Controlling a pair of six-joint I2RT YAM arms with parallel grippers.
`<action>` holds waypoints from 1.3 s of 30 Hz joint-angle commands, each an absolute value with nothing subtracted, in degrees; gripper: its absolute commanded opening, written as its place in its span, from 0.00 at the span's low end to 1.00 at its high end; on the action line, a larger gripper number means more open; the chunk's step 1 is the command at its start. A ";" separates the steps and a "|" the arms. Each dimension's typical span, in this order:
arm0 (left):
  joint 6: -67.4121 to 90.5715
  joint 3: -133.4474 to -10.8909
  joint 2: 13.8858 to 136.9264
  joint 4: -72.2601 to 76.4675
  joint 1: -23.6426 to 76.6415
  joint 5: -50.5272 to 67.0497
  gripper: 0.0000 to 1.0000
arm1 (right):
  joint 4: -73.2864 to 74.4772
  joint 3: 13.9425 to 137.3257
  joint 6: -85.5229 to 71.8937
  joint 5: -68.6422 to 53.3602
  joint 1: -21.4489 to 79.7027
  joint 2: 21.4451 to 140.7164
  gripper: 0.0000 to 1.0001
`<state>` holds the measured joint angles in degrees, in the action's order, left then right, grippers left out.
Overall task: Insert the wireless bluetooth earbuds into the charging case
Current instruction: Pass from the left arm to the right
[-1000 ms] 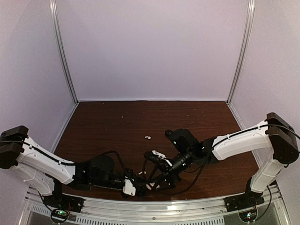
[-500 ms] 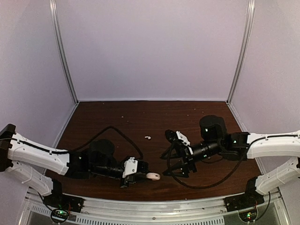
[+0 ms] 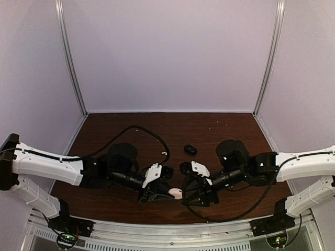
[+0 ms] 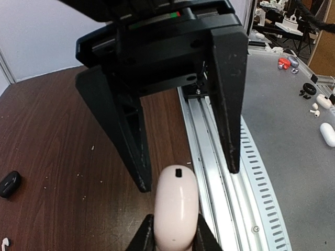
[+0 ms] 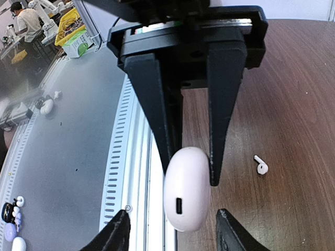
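My left gripper (image 3: pixel 168 192) is shut on a closed pale pink-white charging case (image 3: pixel 176 194) and holds it near the table's front edge. In the left wrist view the case (image 4: pixel 177 209) sits between my fingertips (image 4: pixel 142 238), port end outward. My right gripper (image 3: pixel 189 197) is open and faces the case from the right. In the right wrist view the case (image 5: pixel 187 188) hangs just beyond my open fingers (image 5: pixel 116 234). One white stemmed earbud (image 3: pixel 165 153) lies on the table and also shows in the right wrist view (image 5: pixel 260 164). Other earbuds are on the grey surface beyond the front rail.
A small closed black case (image 3: pixel 190 149) lies on the brown table, behind the grippers; it also shows in the left wrist view (image 4: pixel 9 183). The metal front rail (image 3: pixel 172 228) runs just below both grippers. A black cable (image 3: pixel 141 129) loops over the table from the left arm.
My left gripper has carried the pale case up and right. My right gripper has swung up and right until its open jaws face the case.
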<state>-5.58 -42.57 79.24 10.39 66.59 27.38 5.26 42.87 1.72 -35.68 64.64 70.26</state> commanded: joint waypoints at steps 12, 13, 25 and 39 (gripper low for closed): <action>-3.80 -46.48 81.80 8.34 65.61 31.50 0.00 | 7.80 47.67 2.37 -31.72 65.56 73.24 0.42; -3.78 -46.61 81.89 8.23 65.65 31.48 0.00 | 8.02 47.78 2.35 -31.74 65.64 73.36 0.41; -3.04 -44.32 79.00 11.44 64.87 27.60 0.26 | 6.97 47.50 1.78 -30.45 65.93 72.77 0.14; 7.05 -26.74 61.66 37.72 61.79 18.78 0.79 | -12.08 41.14 -7.36 -27.02 62.44 64.80 0.13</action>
